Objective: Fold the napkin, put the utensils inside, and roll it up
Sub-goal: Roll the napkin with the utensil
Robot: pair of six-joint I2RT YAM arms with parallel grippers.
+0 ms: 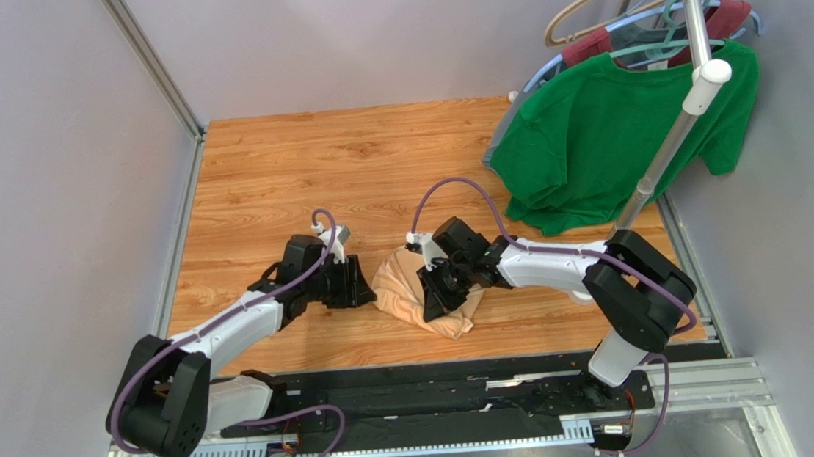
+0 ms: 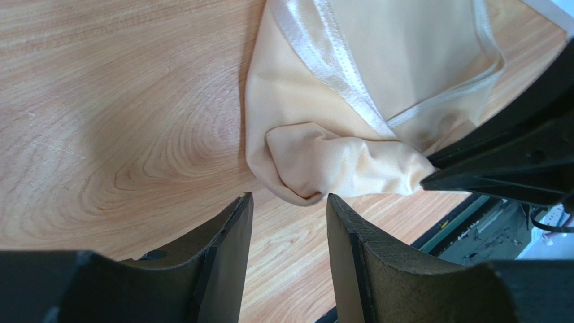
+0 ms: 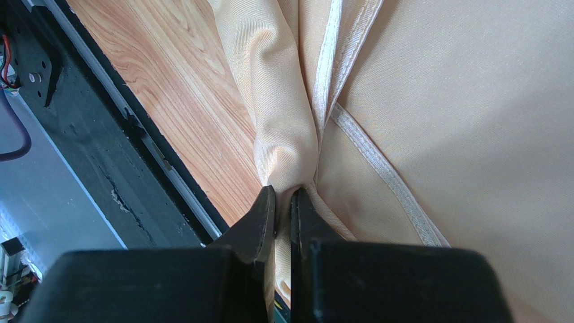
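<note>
The right gripper (image 3: pixel 283 196) is pinched on a gathered fold of the peach napkin (image 1: pixel 397 287), its jaws nearly meeting with the cloth between them beside a hemmed edge. The left gripper (image 2: pixel 288 200) has its jaws apart with nothing between them, low over the wooden table (image 1: pixel 295 161) just left of the napkin's bunched corner, not touching it. The napkin lies crumpled near the table's near middle, between both arms; a green T-shirt (image 1: pixel 603 134) hangs far right.
</note>
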